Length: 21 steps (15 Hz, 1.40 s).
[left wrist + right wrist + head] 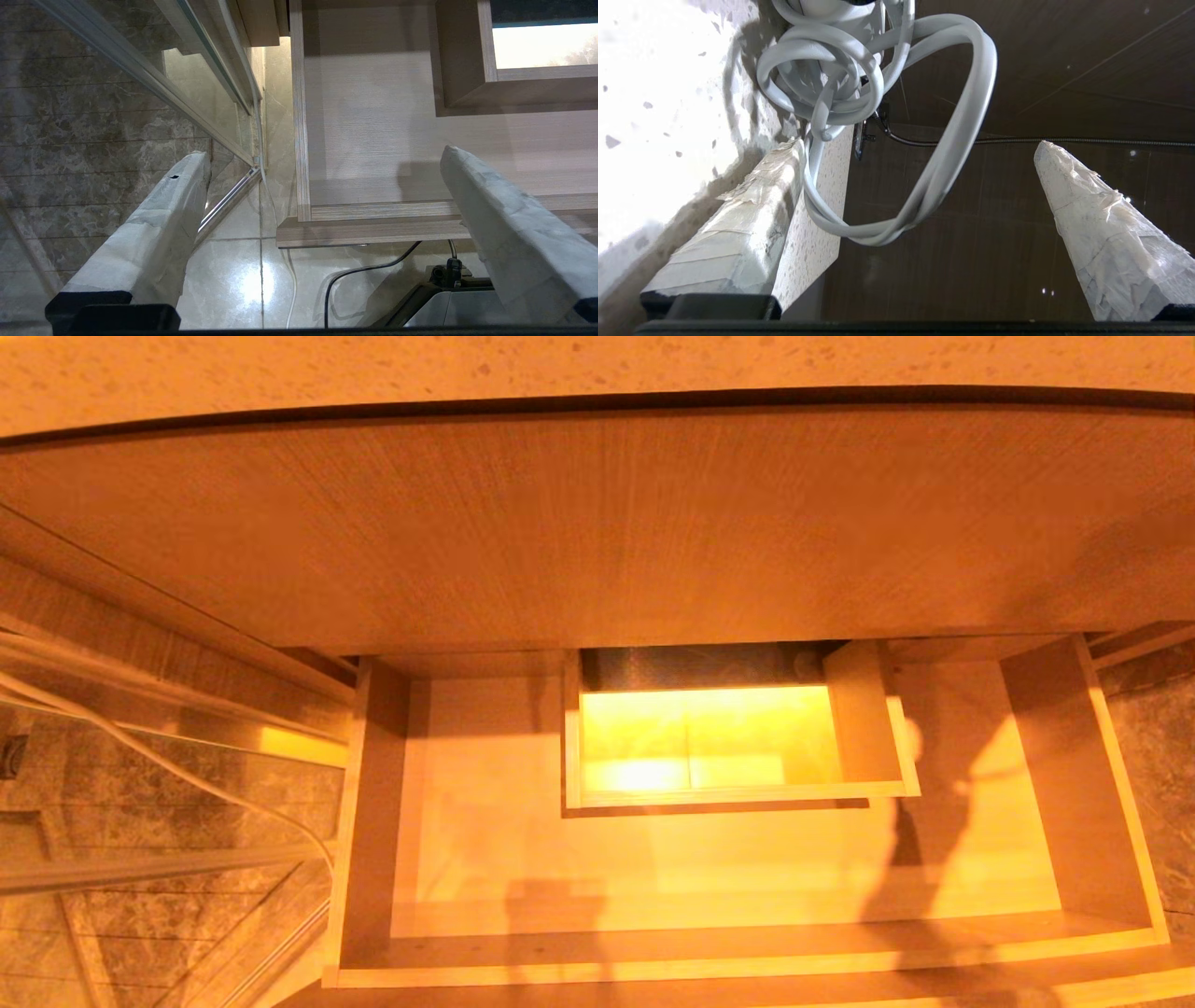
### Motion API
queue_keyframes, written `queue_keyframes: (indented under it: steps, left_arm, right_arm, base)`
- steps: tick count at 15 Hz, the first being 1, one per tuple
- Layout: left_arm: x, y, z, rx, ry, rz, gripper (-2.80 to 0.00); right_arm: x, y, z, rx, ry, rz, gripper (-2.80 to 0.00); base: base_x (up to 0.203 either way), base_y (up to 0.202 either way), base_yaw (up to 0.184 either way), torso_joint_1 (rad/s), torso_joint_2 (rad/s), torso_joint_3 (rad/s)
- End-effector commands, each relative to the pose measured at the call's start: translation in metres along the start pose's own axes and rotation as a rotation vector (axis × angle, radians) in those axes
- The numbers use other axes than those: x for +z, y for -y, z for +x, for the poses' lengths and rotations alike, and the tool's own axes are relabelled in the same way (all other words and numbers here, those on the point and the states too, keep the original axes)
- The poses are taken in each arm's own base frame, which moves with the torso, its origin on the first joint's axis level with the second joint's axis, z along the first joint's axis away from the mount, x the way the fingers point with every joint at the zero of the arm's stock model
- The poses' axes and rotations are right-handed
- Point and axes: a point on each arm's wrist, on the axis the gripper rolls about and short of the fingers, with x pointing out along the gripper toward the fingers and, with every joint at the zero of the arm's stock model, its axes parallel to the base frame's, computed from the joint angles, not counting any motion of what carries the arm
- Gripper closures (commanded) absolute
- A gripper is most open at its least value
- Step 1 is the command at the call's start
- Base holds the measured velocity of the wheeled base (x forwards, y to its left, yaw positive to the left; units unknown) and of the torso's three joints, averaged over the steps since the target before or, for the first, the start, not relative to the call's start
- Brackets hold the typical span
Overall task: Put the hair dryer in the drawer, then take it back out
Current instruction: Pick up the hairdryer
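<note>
At the edge of the speckled pale stone counter (668, 116), the white hair dryer (831, 9) is seen only by its base and coiled grey cord (924, 140); its axis and heading cannot be told. The right gripper (920, 186) is spread wide and empty, just short of the cord. The body should be clasped, not the cord. The wide, shallow pale wood drawer (653, 868) stands open and is without the dryer. The left gripper (322, 186) hangs parked, fingers apart, beside the drawer's left front corner.

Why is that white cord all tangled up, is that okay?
It does look messy. The hair dryer's cord is knotted, and one long loop dangles off the speckled counter edge, between the open right gripper fingers. The open drawer looks empty.
</note>
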Motion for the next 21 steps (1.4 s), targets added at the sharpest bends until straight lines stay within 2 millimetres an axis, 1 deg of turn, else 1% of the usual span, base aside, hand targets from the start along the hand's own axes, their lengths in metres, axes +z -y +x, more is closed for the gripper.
queue_keyframes:
  steps: [1,6,11,12,16,21]
  left_arm:
    - [0.000,0.000,0.000,0.000,0.000,0.000,-2.80]
    - [0.000,0.000,0.000,0.000,0.000,0.000,-2.80]
    - [0.000,0.000,0.000,0.000,0.000,0.000,-2.80]
    - [0.000,0.000,0.000,0.000,0.000,0.000,-2.80]
    - [0.000,0.000,0.000,0.000,0.000,0.000,-2.80]
    - [0.000,0.000,0.000,0.000,0.000,0.000,-2.80]
  right_arm:
    - [-0.001,-0.008,0.008,0.010,-0.006,-0.010,-2.80]
    - [0.000,-0.012,0.013,0.009,-0.001,-0.009,-2.80]
    - [0.000,-0.009,0.009,-0.001,0.011,-0.007,-2.80]
    - [0.000,-0.009,0.009,0.002,0.010,-0.012,0.00]
    - [0.000,-0.005,0.006,-0.012,0.013,0.003,0.00]
    - [0.002,0.009,-0.007,-0.046,0.028,0.016,0.00]
  base:
    - [0.000,0.000,0.000,0.000,0.00,0.000]
    - [0.000,0.000,0.000,0.000,0.00,0.000]
    - [0.000,0.000,0.000,0.000,0.00,0.000]
    - [0.000,0.000,0.000,0.000,0.00,0.000]
    - [0.000,0.000,0.000,0.000,0.00,0.000]
    - [0.000,0.000,0.000,0.000,0.00,0.000]
